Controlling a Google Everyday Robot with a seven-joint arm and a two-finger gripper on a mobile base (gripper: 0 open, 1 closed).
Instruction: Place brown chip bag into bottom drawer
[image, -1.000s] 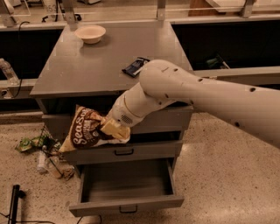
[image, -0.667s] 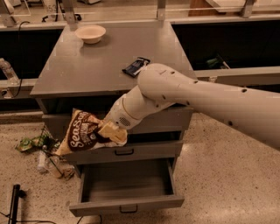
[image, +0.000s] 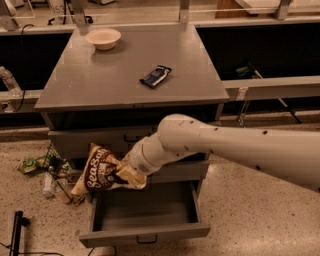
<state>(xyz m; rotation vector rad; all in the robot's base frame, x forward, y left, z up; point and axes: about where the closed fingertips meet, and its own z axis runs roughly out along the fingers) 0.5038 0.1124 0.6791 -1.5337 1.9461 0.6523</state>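
The brown chip bag (image: 99, 171), tan-yellow with a dark brown panel and white "Sea Salt" lettering, hangs tilted in the air above the left end of the bottom drawer (image: 145, 234). That drawer is pulled open, a deep grey box with a small black handle on its front. My gripper (image: 125, 175) sits at the end of the white arm, against the bag's right side, and holds the bag; the bag and wrist cover it. The gripper is in front of the middle drawer, above the open drawer.
A cream bowl (image: 103, 38) and a small dark blue-and-white packet (image: 155, 76) lie on the grey cabinet top (image: 90, 85). Crumpled wrappers and bottles (image: 47, 172) litter the floor left of the cabinet. A black pole (image: 16, 232) stands at the bottom left.
The arm has carried the chip bag almost straight down, closer to the open bottom drawer. The drawer has not moved.
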